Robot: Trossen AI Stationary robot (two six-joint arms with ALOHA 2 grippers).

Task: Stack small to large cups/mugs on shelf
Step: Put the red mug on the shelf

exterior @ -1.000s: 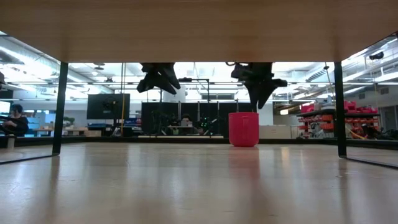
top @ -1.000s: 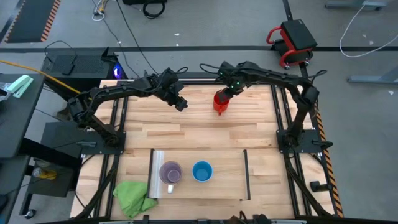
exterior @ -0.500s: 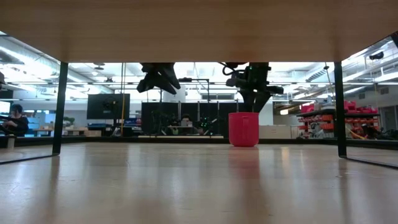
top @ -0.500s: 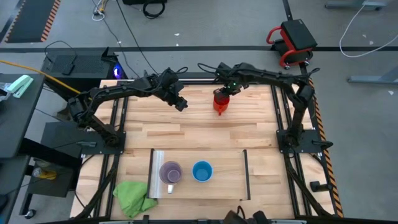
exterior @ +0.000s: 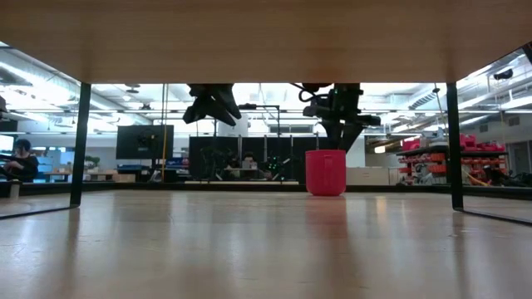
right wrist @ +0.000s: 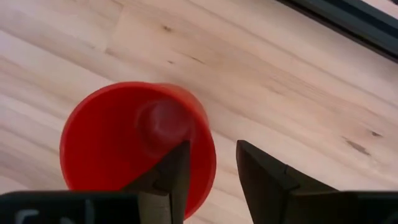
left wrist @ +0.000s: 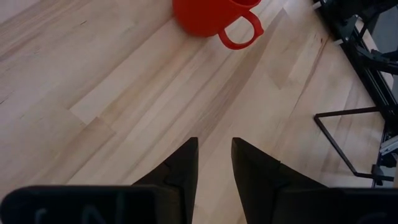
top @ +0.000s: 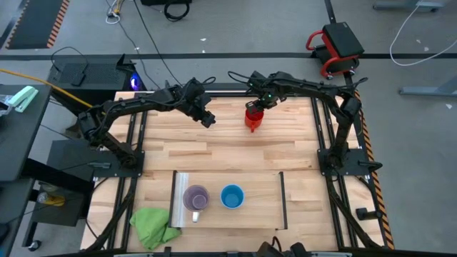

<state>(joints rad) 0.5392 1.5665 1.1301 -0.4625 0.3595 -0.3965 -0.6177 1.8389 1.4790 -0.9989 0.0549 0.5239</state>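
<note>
The red mug (top: 252, 121) (exterior: 326, 173) (right wrist: 124, 137) stands upright on the tabletop near the far edge, and its handle (left wrist: 242, 31) shows in the left wrist view. My right gripper (top: 255, 112) (exterior: 339, 143) (right wrist: 211, 165) is open and points down just above its rim. My left gripper (top: 208, 121) (left wrist: 214, 146) hovers to the mug's left, narrowly open and holding nothing. The purple mug (top: 196, 198) and the blue mug (top: 231, 196) stand side by side on the light-wood shelf panel (top: 260, 203) at the near edge. My right gripper comes at the red mug from above and straddles the rim (right wrist: 208, 146). One finger (right wrist: 168, 177) is over the inside and the other (right wrist: 261, 177) is outside the wall. Whether either finger touches the wall, I cannot tell. The mug stands on the table.
A green cloth (top: 153, 225) lies at the near left corner beside the shelf's silvery strip (top: 177, 198). Bare tabletop (top: 235, 153) lies between the red mug and the shelf. Dark frame rails (top: 325, 135) run along the table's sides.
My right gripper has shifted a little toward the red mug, turned from slanting to upright and come down over its rim. The mug has stayed where it was.
</note>
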